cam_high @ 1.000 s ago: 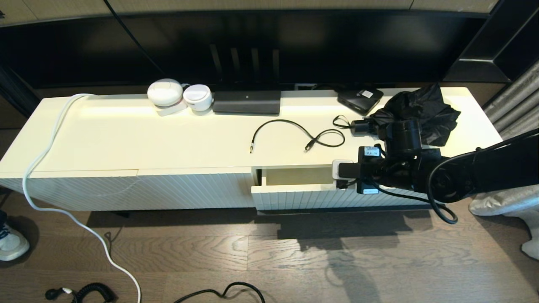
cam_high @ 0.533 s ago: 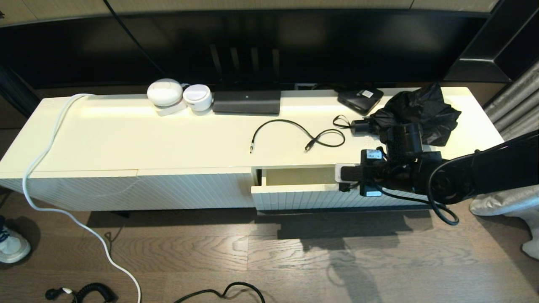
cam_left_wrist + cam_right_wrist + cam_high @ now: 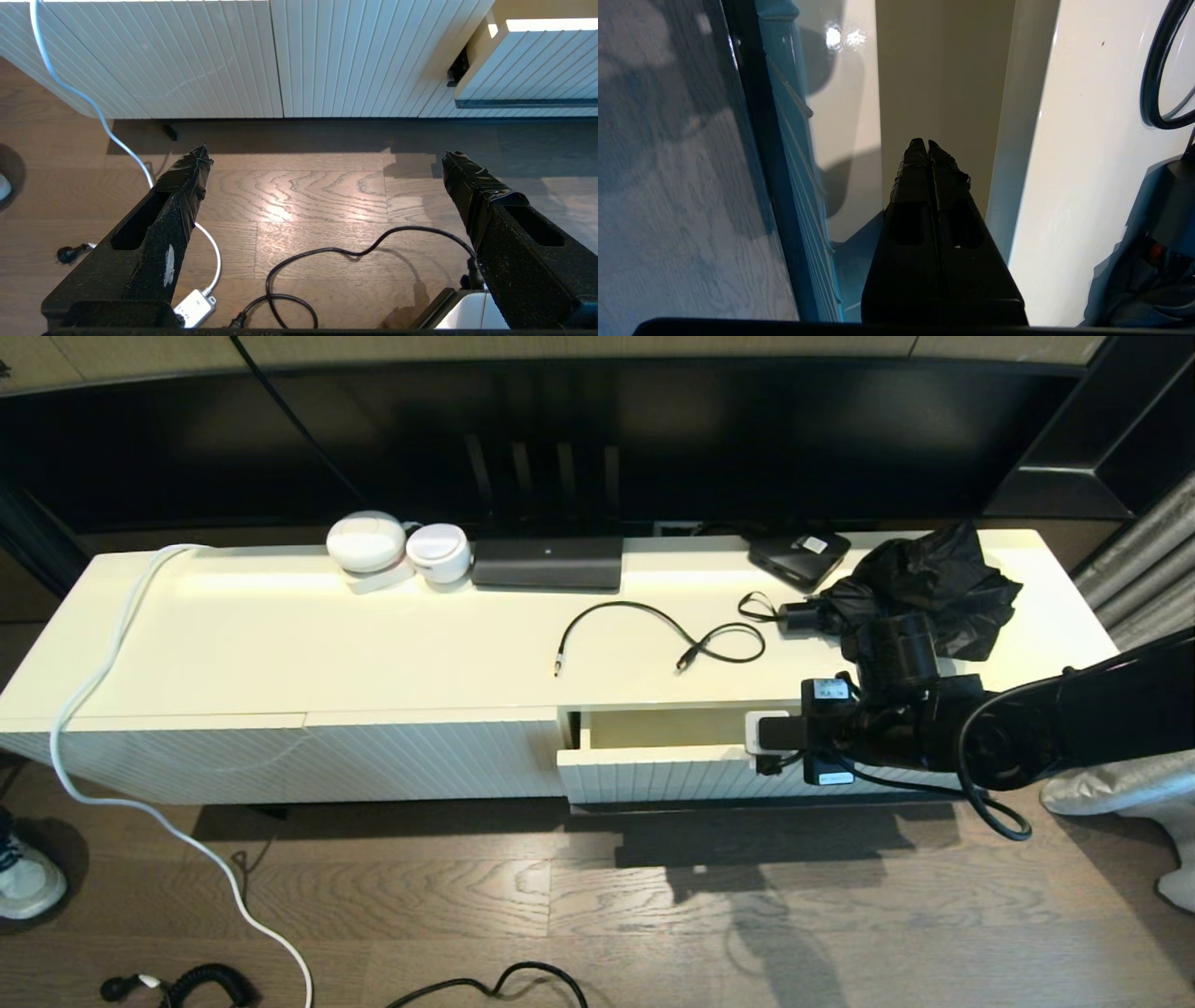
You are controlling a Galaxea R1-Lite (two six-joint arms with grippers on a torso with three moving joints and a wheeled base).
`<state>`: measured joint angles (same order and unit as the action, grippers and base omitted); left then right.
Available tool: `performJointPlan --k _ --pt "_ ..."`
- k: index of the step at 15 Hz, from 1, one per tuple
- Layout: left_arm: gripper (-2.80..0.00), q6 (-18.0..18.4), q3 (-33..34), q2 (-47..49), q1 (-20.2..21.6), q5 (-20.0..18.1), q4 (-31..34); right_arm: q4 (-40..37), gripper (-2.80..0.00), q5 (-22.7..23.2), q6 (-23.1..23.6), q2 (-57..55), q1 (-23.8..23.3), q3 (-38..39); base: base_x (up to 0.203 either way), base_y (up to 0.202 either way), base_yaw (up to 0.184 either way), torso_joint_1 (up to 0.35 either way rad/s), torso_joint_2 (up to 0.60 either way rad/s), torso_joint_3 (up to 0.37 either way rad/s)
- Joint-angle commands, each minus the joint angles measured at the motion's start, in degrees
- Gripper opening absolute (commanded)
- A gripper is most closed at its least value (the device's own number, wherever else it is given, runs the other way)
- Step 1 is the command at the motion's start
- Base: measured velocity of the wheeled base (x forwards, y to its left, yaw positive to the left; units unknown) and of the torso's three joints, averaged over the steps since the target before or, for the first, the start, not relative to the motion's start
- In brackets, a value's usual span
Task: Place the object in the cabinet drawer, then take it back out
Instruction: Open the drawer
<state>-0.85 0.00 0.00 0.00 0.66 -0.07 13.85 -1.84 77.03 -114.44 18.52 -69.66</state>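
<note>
In the head view, the cabinet drawer [image 3: 653,747] is seen pulled partly out of the long white cabinet [image 3: 280,756], its cream inside showing, and the right gripper [image 3: 761,735] is held over the drawer's right part, hidden by the arm's own body. On the surface [image 3: 373,635] lie a black cable [image 3: 653,625] and a black umbrella [image 3: 924,583]. In the left wrist view, the left gripper [image 3: 322,163] is seen spread wide and empty above the wooden floor [image 3: 299,196]. In the right wrist view, the right gripper [image 3: 928,144] is pressed closed with nothing between its fingers, inside the drawer [image 3: 845,140].
</note>
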Motion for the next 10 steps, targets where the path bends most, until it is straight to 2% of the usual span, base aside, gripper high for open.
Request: performJointPlan --k 1,5,10 --pt "0.00 -0.03 0.00 0.00 0.00 0.04 -0.01 -2.12 -2.80 0.00 0.49 1.28 0.16 0.12 0.000 0.000 0.000 0.000 0.00 0.000" --pt "0.00 -0.03 0.00 0.00 0.00 0.04 -0.01 -7.73 -2.80 -1.01 0.58 2.93 0.35 0.78 0.000 0.000 0.000 0.000 0.00 0.000" --pt "0.00 -0.03 0.00 0.00 0.08 0.04 -0.01 -8.40 -2.80 -1.24 0.58 4.25 0.65 4.56 0.000 0.000 0.000 0.000 0.00 0.000"
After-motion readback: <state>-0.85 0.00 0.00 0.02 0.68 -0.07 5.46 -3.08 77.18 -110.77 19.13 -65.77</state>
